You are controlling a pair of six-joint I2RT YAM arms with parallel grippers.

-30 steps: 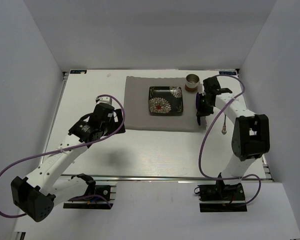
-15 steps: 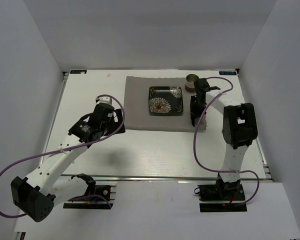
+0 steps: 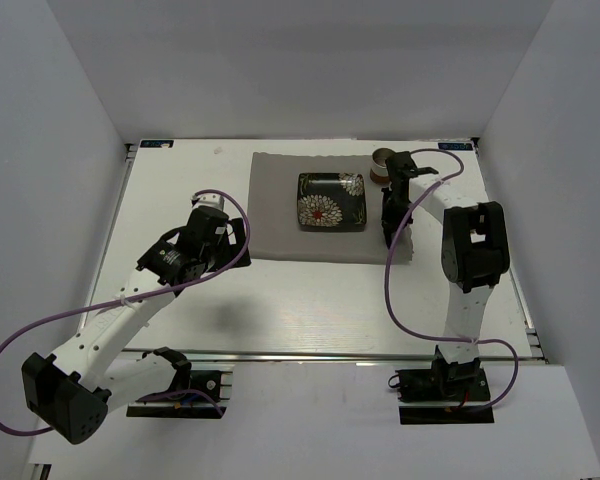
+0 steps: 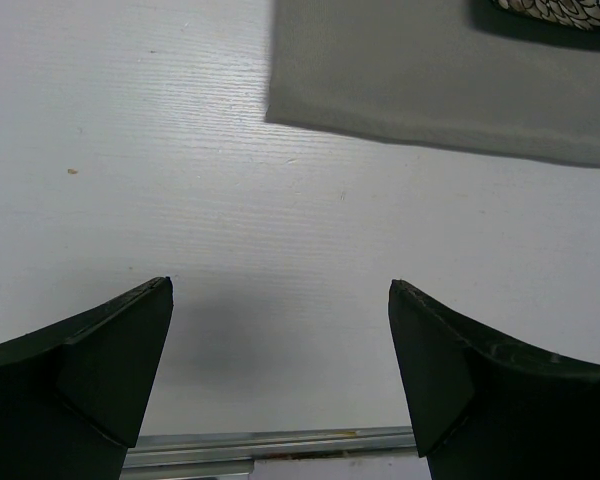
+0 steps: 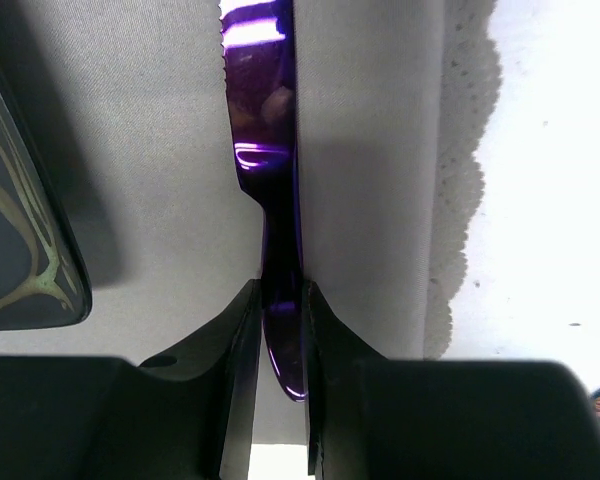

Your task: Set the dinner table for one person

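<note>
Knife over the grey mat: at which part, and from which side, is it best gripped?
The knife is long and slim, so take its narrow handle end from above, jaws across the thin sides; the right gripper pinches it there now, blade pointing away.

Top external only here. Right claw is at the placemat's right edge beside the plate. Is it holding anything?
Observer: Yes. The right wrist view shows the right claw shut on a shiny purple knife, blade pointing away from the claw.
Operator: Is the blade over the mat or off it?
Observer: Over the grey placemat, between the dark plate and the mat's right edge. I cannot tell whether it touches the cloth.
Operator: And the left claw?
Observer: The left wrist view shows the left claw open and empty, above the bare dinner table just short of the mat's near edge.
</note>
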